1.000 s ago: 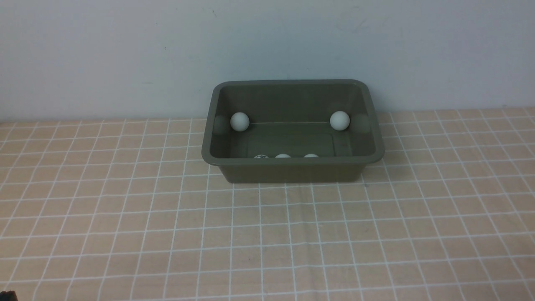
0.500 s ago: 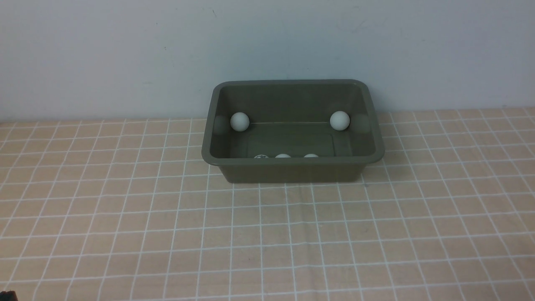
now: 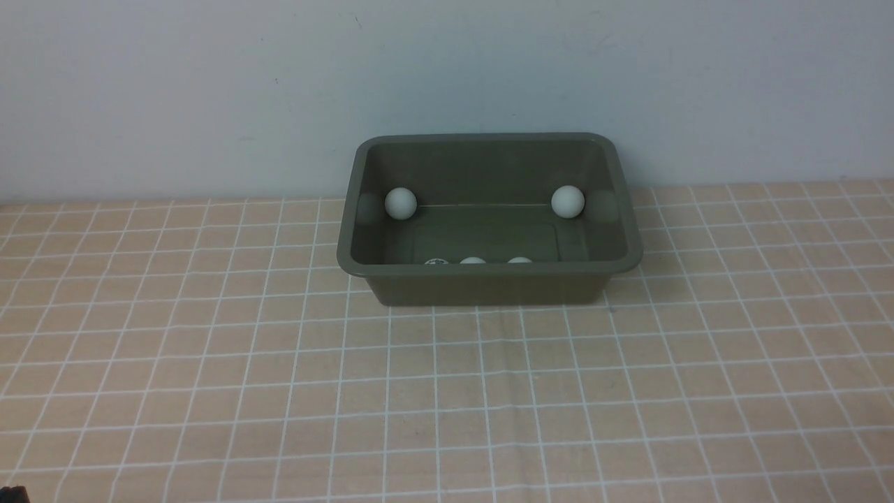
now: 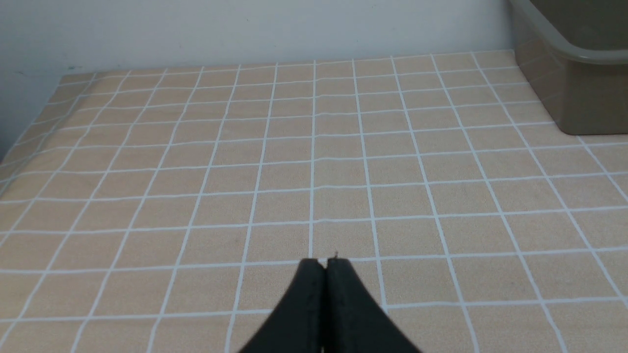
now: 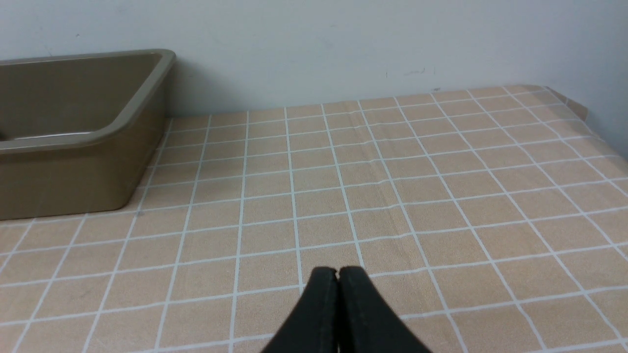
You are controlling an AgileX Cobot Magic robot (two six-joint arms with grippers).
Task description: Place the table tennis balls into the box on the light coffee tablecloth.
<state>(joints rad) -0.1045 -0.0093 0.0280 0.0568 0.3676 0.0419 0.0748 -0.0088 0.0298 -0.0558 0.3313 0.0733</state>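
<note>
The olive-green box [image 3: 489,279] stands on the light coffee tablecloth [image 3: 447,391] near the back wall. Inside it lie several white table tennis balls: one at the far left [image 3: 400,202], one at the far right [image 3: 567,201], and tops of others peeking over the near wall [image 3: 473,260]. The near wall hides the rest of the floor. My left gripper [image 4: 325,262] is shut and empty, low over bare cloth, with the box's corner [image 4: 569,63] ahead to its side. My right gripper [image 5: 337,270] is likewise shut on nothing, the box [image 5: 73,142] off to its other side.
A pale wall runs close behind the box. The cloth's side edges show in the wrist views [image 4: 29,127] [image 5: 584,113]. Neither arm shows in the front view.
</note>
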